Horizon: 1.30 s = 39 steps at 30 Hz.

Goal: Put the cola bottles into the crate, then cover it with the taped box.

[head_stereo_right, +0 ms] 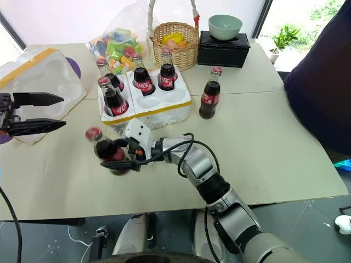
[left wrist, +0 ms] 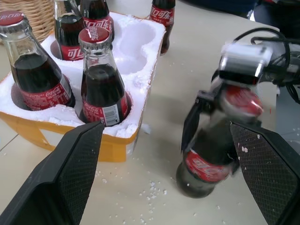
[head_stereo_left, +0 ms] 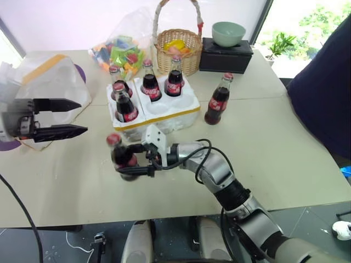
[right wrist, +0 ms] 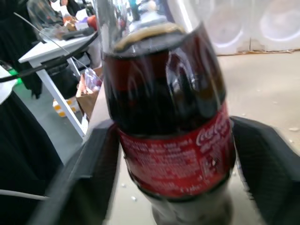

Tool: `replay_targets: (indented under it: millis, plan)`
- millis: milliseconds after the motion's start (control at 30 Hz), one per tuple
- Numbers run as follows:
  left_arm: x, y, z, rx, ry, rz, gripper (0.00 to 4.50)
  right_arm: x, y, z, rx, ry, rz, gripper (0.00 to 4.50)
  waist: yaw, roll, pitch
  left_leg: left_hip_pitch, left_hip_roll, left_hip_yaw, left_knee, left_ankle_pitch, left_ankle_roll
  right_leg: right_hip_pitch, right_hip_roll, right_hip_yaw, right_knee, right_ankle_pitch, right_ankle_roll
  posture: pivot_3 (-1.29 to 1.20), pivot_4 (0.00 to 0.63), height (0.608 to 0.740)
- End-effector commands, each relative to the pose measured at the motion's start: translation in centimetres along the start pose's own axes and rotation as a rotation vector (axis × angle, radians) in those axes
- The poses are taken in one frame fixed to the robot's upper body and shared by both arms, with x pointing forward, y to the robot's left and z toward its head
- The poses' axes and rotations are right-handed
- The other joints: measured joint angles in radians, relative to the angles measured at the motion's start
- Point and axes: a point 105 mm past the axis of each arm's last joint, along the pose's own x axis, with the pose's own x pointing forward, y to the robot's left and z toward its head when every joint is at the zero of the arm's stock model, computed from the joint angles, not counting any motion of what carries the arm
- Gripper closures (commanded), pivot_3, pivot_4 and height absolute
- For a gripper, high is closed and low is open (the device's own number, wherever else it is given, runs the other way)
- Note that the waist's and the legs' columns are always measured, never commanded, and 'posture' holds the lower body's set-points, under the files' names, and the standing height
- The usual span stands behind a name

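Centrally, just below the crate (head_stereo_left: 164, 112), the right gripper (head_stereo_left: 133, 163) is clamped on one cola bottle (head_stereo_left: 122, 156), standing on the tabletop (head_stereo_left: 285, 159) near its lower edge. Four cola bottles (head_stereo_left: 150, 82) stand in the crate's six wells; two wells in its near row are free. A sixth bottle (head_stereo_left: 218, 101) stands alone right of the crate, with bare tabletop beyond. At the left edge of the frame, the left gripper (head_stereo_left: 74, 116) hangs with fingers apart before the taped box (head_stereo_left: 52, 76). A wicker basket (head_stereo_left: 176, 46) and a black box (head_stereo_left: 226, 55) line the upper edge.
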Motion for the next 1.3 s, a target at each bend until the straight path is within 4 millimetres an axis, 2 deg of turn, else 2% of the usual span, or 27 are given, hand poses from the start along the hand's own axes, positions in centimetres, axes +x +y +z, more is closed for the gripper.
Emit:
replay_targets:
  millis: [33,200,333,467,567,633,767,800,867,1133,1200,1267,1300]
  plan:
    - [0.0,-0.3,1.0,0.051,-0.018,-0.015,0.0,-1.6,1.3,3.3,-0.025,-0.099,0.056,1.86,0.002,0.0,0.0,0.0,0.0,0.0,0.0,0.0,0.0,0.0,0.0,0.0,0.0,0.0,0.0,0.0,0.15,0.74]
    - [0.3,-1.5,1.4,0.031,-0.031,-0.095,0.0,-6.6,0.6,6.7,-0.056,-0.13,-0.014,1.86,0.004,0.0,0.0,-0.001,0.0,0.0,0.0,0.0,0.0,0.0,0.0,0.0,0.0,0.0,0.0,0.0,0.15,0.74]
    - [0.7,-1.8,1.4,0.049,-0.037,-0.114,0.0,-9.7,-1.4,9.8,-0.11,-0.147,-0.124,1.86,0.0,0.001,0.001,0.0,0.0,0.0,0.0,0.0,0.0,0.0,0.0,0.0,0.0,0.0,0.0,0.0,0.15,0.74]
    - [1.2,-1.8,0.8,0.048,-0.05,-0.119,0.0,-10.4,-4.7,12.7,-0.189,-0.169,-0.25,1.86,-0.008,0.002,0.001,0.001,0.0,0.001,-0.004,0.0,0.0,-0.002,0.001,0.0,0.0,0.0,0.0,0.0,0.15,0.74]
    - [1.5,-1.8,0.6,0.044,-0.065,-0.124,0.0,-9.9,-7.6,14.5,-0.208,-0.203,-0.347,1.86,-0.007,0.002,0.001,0.001,0.0,0.001,-0.007,0.001,0.0,-0.004,0.002,0.001,0.001,0.001,0.001,0.0,0.15,0.74]
    - [1.6,-1.8,0.5,0.044,-0.069,-0.127,0.0,-9.3,-9.1,14.9,-0.21,-0.21,-0.388,1.86,-0.005,0.001,0.001,0.0,0.0,0.001,-0.009,0.001,-0.001,-0.006,0.002,0.001,0.001,0.001,0.001,0.0,0.15,0.74]
    - [1.7,-1.6,0.4,0.051,-0.076,-0.121,0.0,-8.4,-11.1,14.7,-0.211,-0.197,-0.433,1.86,-0.003,0.001,0.001,-0.002,0.0,0.001,-0.012,0.001,-0.001,-0.008,0.002,0.001,0.0,0.001,0.002,0.0,0.15,0.74]
    - [1.7,-1.6,0.4,0.054,-0.076,-0.119,0.0,-8.2,-11.6,14.2,-0.213,-0.176,-0.443,1.86,-0.002,0.001,0.001,-0.003,0.0,0.001,-0.012,0.001,-0.001,-0.009,0.002,0.001,0.0,0.001,0.002,0.0,0.15,0.74]
    - [1.6,-1.5,0.4,0.059,-0.084,-0.108,0.0,-7.6,-12.4,11.9,-0.219,-0.081,-0.454,1.86,-0.003,0.001,0.001,-0.005,0.0,0.002,-0.012,0.001,-0.001,-0.011,0.001,0.001,0.0,0.001,0.002,0.0,0.15,0.74]
    - [1.4,-1.2,0.3,0.067,-0.09,-0.087,0.0,-5.6,-12.0,7.8,-0.167,0.013,-0.388,1.86,-0.009,0.001,0.001,-0.004,0.0,0.002,-0.011,0.002,-0.003,-0.012,0.002,0.002,0.003,0.001,0.002,0.0,0.15,0.74]
    - [1.5,-1.1,0.3,0.071,-0.091,-0.086,0.0,-5.5,-12.4,7.1,-0.168,0.034,-0.416,0.86,-0.012,0.001,0.001,-0.004,0.0,0.002,-0.011,0.002,-0.003,-0.012,0.002,0.002,0.003,0.001,0.002,0.0,0.15,0.74]
    - [1.6,-0.9,0.3,0.075,-0.09,-0.086,0.0,-5.4,-12.4,7.5,-0.147,0.005,-0.426,0.12,-0.014,0.001,0.001,-0.002,0.0,0.002,-0.012,0.002,-0.003,-0.01,0.002,0.002,0.003,0.001,0.002,0.0,0.15,0.74]
    - [1.6,-0.8,0.3,0.077,-0.091,-0.085,0.0,-5.4,-12.3,7.8,-0.144,-0.009,-0.419,0.05,-0.016,0.001,0.001,-0.003,0.0,0.002,-0.012,0.002,-0.003,-0.011,0.002,0.002,0.003,0.001,0.002,0.0,0.15,0.74]
